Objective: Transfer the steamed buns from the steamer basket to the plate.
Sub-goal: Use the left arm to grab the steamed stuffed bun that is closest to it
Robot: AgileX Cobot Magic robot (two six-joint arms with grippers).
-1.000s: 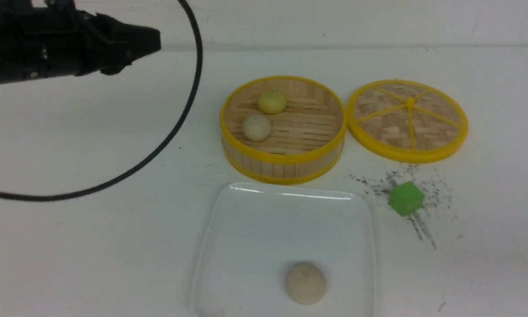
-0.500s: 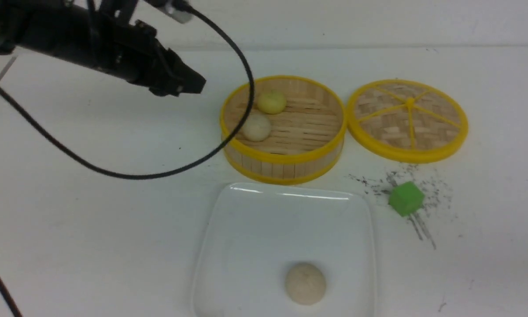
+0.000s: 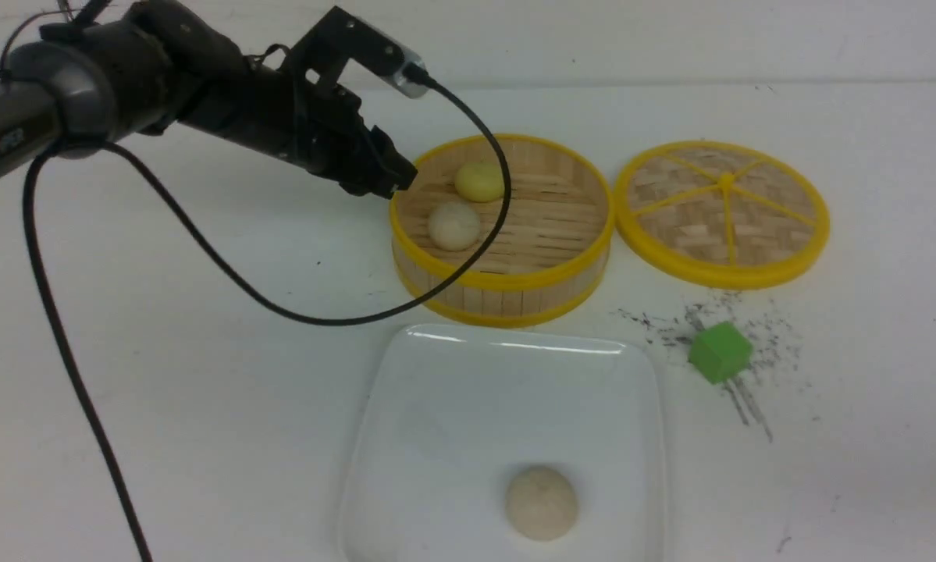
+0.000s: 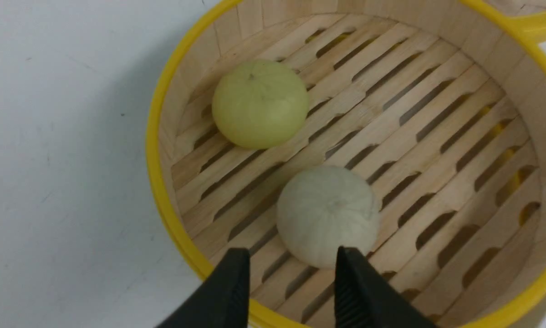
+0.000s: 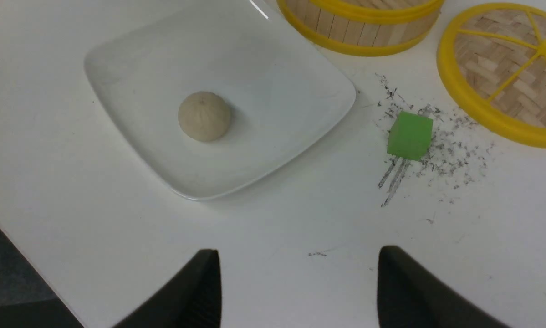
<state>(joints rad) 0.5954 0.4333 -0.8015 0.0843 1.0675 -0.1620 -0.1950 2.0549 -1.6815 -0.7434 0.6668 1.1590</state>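
Two sit inside the steamer basket (image 3: 507, 282), upper centre of the front view: a yellow bun (image 3: 480, 181) and, just beside it without touching, a white bun (image 3: 453, 226). A third bun (image 3: 541, 503) lies on the plate (image 3: 475, 390) at lower centre. The left gripper (image 3: 393, 184), reaching in from the upper left, hovers at the basket's left rim, jaws parted and empty. The right gripper (image 5: 298, 260) is spread wide above the bare table (image 5: 273, 223), holding nothing.

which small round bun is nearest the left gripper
The pale white pleated bun in the bamboo steamer basket, right before the open left gripper. The pale yellow bun sits deeper in, the beige bun on the white square plate.
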